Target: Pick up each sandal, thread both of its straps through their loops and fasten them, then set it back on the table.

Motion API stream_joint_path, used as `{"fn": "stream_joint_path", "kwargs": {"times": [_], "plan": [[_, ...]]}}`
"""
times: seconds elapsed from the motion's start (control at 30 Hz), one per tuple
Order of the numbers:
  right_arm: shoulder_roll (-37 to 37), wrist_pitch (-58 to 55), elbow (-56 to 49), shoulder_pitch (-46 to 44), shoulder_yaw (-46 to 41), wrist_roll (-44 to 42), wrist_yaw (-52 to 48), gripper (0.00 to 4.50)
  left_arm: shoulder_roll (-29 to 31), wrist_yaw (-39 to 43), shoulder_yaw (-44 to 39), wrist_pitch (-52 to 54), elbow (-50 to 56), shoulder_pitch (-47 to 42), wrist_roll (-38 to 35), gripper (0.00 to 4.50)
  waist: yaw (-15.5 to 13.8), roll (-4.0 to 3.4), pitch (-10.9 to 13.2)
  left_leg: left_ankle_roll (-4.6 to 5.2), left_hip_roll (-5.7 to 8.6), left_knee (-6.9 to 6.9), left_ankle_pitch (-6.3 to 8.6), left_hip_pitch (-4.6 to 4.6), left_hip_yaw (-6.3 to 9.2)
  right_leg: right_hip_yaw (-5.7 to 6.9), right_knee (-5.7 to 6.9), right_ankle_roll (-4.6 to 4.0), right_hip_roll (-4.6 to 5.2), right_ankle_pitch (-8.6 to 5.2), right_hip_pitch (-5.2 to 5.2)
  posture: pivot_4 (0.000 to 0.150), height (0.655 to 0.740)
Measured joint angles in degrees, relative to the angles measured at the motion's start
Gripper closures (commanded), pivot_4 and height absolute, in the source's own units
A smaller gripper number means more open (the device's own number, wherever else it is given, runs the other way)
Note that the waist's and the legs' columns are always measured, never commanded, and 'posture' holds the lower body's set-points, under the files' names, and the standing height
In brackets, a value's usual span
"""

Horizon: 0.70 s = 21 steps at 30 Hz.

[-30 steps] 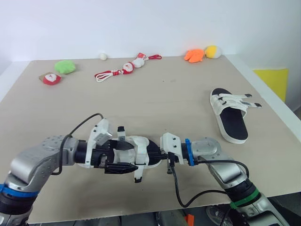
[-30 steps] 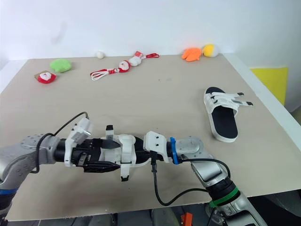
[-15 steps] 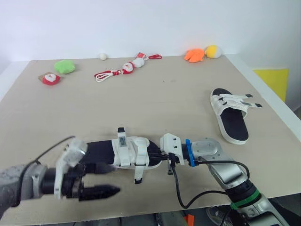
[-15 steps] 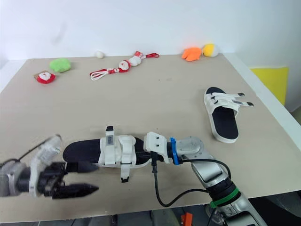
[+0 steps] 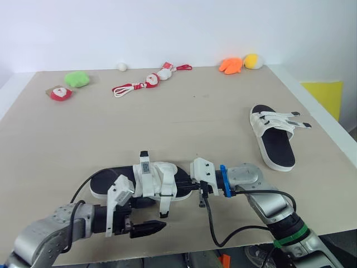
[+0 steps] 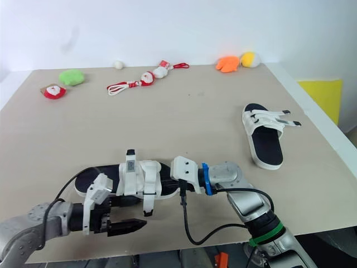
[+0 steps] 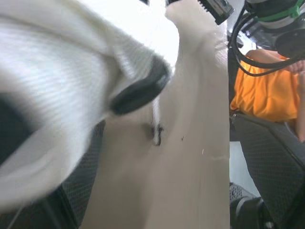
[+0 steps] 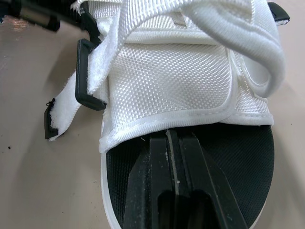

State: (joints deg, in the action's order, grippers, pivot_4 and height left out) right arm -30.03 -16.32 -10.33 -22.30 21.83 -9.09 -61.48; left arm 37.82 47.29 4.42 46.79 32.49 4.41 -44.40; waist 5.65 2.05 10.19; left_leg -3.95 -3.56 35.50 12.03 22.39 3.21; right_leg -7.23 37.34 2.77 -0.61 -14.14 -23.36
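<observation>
Left gripper [image 5: 158, 226] slid back in from left since half a sec ago; fingers pressed together, empty, tips just beside dangling strap [image 5: 163, 207]. Right gripper [image 8: 170, 143] hasn't budged, fingers pressed together under upper of near sandal [image 5: 159, 177], flat on table [image 5: 195, 123]. Far sandal [image 5: 272, 139] same spot, right side.

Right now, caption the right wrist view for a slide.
Shut right fingers rest on the sandal footbed, tips at its white strap.

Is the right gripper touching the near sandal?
Touching. The right wrist view shows the right gripper, jaws shut, lying on the black footbed of the near sandal, tips tucked under its white upper.
</observation>
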Motion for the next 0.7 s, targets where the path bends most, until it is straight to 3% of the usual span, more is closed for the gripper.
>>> {"fn": "stream_joint_path", "kwargs": {"times": [0.07,0.17,0.3,0.43,0.53,0.7], "plan": [[0.0,-0.2,0.0,0.0,-0.1,0.1,0.3,4.50,-0.8,0.0,0.9,-0.2,-0.4,-0.8,0.7,0.05,0.0,-0.01,0.0,0.02,0.02,0.08,-0.01,0.00,0.00,-0.02,0.00,0.02,0.00,0.03,0.03,0.150,0.7400],[0.0,-0.6,0.0,0.0,-0.1,0.2,0.4,4.50,-1.1,-0.1,1.9,-0.4,-0.6,-1.5,1.6,0.90,0.0,-0.03,0.0,0.02,0.06,0.19,-0.02,0.00,-0.02,-0.11,0.00,0.02,0.01,0.03,0.07,0.150,0.7400],[0.0,-0.6,-0.7,0.4,-0.1,0.1,0.4,4.50,-1.2,-0.2,3.0,-0.2,-1.2,-1.5,1.7,2.84,0.0,-0.02,0.0,0.01,0.06,0.07,-0.01,0.02,-0.03,-0.12,0.00,0.02,-0.01,0.01,0.01,0.150,0.7400],[0.0,-0.6,-1.4,1.0,-0.2,0.0,0.5,4.50,-1.2,0.2,3.2,-0.3,-1.2,-1.3,1.6,4.48,0.0,-0.04,0.0,0.10,0.04,-0.07,0.05,0.01,0.02,-0.09,0.00,0.03,-0.04,-0.11,0.01,0.150,0.7400],[0.0,-0.6,-1.5,1.1,-0.1,0.0,0.7,4.50,0.3,1.5,3.3,0.3,-1.0,-0.7,1.0,4.48,0.1,-0.04,0.0,0.10,0.04,-0.05,0.05,0.01,0.02,-0.09,0.00,0.04,-0.03,-0.10,0.00,0.150,0.7400],[-0.1,-0.6,-1.8,1.4,-0.2,-0.1,0.7,4.50,8.3,6.9,3.2,1.9,1.3,3.9,-1.0,4.48,0.1,-0.07,0.0,0.11,0.04,-0.08,0.09,0.01,0.01,-0.09,0.00,-0.05,-0.02,-0.18,-0.02,0.150,0.7400]]}}
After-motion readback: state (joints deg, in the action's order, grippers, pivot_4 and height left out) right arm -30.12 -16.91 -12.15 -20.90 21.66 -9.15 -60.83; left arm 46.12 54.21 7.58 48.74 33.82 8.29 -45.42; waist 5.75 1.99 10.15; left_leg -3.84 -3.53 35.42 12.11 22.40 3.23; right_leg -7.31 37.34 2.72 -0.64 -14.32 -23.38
